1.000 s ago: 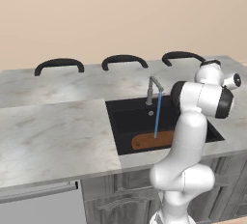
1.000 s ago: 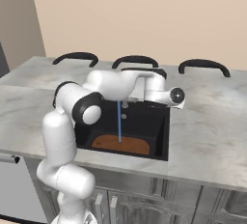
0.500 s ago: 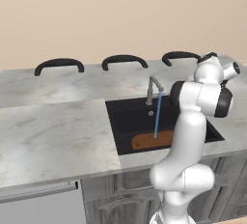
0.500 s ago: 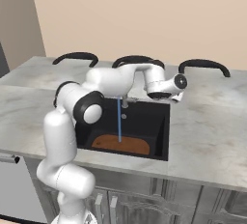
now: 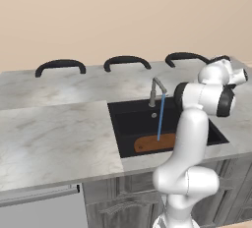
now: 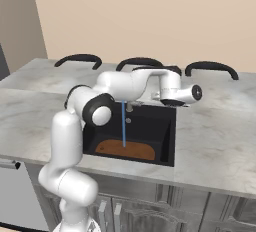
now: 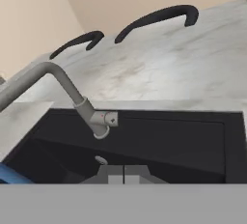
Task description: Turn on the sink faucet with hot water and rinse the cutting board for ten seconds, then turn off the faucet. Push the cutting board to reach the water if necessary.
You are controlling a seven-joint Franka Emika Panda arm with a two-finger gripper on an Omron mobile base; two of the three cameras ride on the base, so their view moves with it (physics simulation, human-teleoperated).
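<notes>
Gripper (image 6: 186,104) swung rightward, water (image 6: 124,125) striking cutting board (image 6: 125,149)

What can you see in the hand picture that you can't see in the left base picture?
The hand view looks up close at the faucet, so you can see the small round knob on its base. The left base view has the orange cutting board lying in the sink, with the blue water falling straight onto it, and the robot's white arm. Both have the faucet, the black sink, the grey marble counter and the black chair backs.
</notes>
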